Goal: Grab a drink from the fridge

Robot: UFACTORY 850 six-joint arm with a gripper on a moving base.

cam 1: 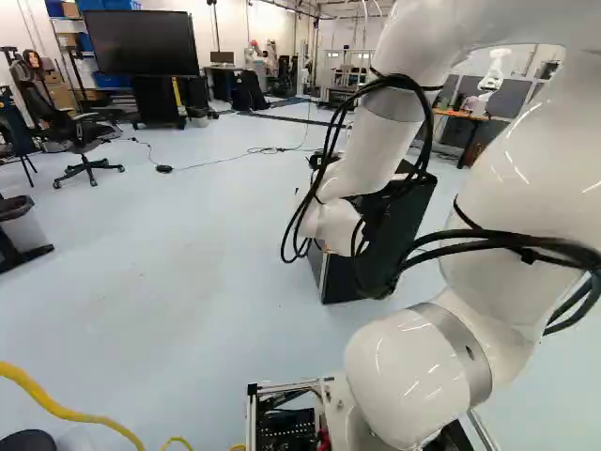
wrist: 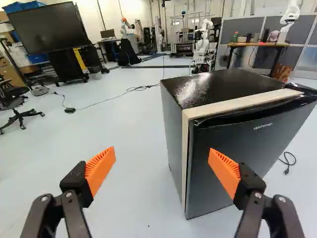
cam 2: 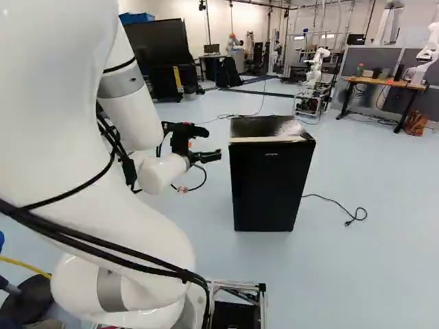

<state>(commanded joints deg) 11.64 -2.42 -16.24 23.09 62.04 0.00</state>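
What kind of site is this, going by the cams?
Probably a robotics lab or workshop: another robot on a wheeled base, a desk with an arm beside it, and a big screen on a stand.

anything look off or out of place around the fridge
Yes: a thin black power cord comes from behind the small, boxy black fridge and ends on the pale blue floor, what looks like its plug lying loose, so the fridge is probably unplugged.
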